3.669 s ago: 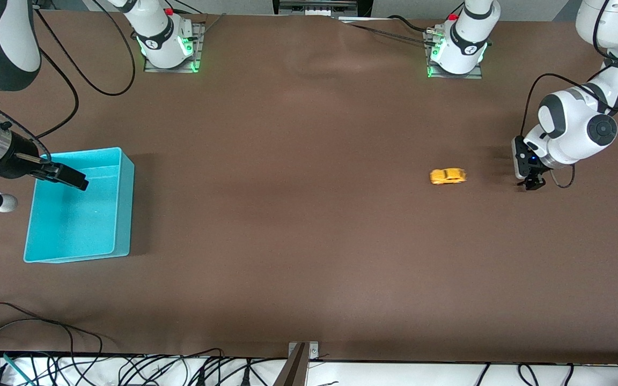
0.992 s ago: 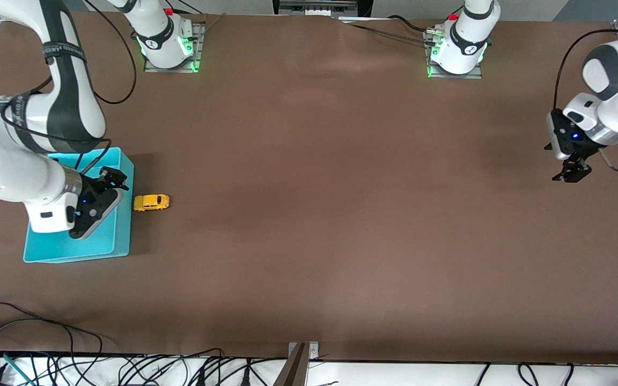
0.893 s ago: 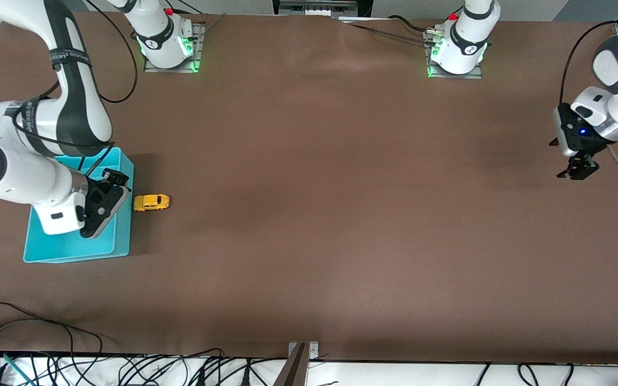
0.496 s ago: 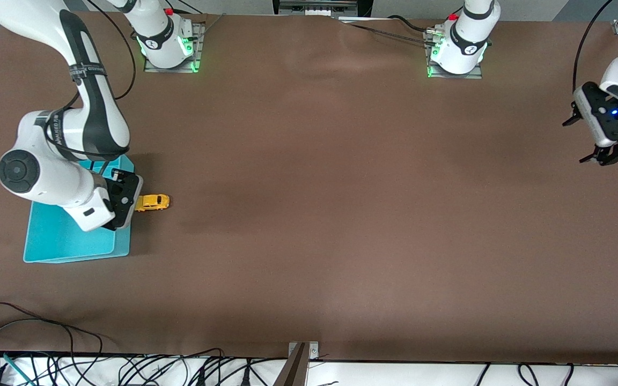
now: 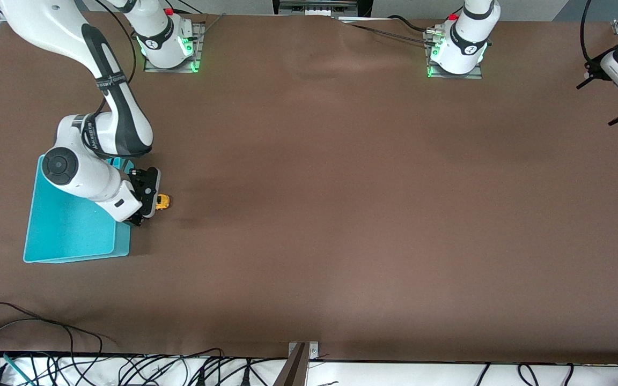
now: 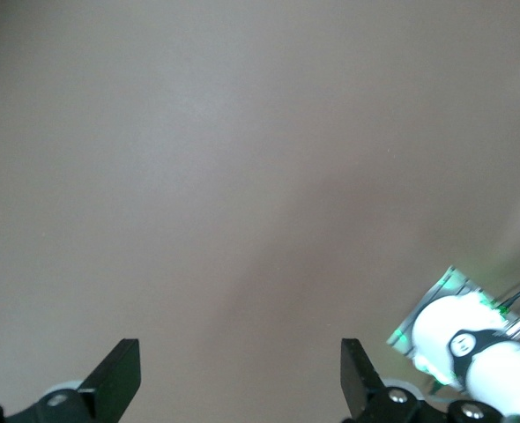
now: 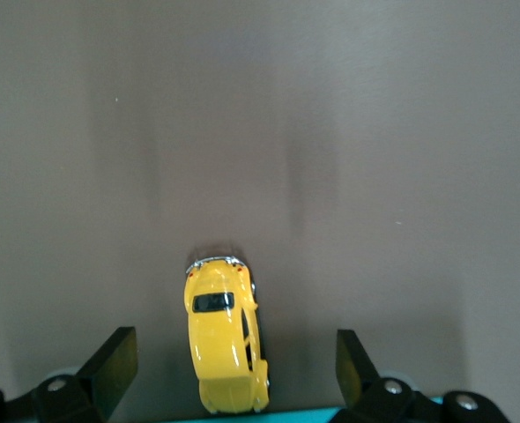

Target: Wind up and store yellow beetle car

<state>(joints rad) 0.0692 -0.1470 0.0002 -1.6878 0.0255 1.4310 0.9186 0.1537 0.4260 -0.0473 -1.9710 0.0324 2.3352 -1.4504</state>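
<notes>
The yellow beetle car (image 5: 163, 201) stands on the brown table beside the turquoise bin (image 5: 67, 230), one end close to the bin's wall. In the right wrist view the car (image 7: 225, 339) lies lengthwise between my right gripper's (image 7: 233, 345) open fingers, which touch nothing. In the front view the right gripper (image 5: 147, 199) is low over the car and hides most of it. My left gripper (image 5: 609, 99) is open and empty, up in the air over the left arm's end of the table; in its wrist view the left gripper (image 6: 238, 354) has only bare table under it.
The bin is empty, and its rim (image 7: 304, 414) shows at the edge of the right wrist view. The two arm bases (image 5: 167, 45) (image 5: 456, 51) stand along the table's edge farthest from the front camera. Cables lie along the nearest edge.
The car has rolled from near the left gripper across to the bin. My right gripper moved from over the bin to straddle the car. My left gripper rose and drew back.
</notes>
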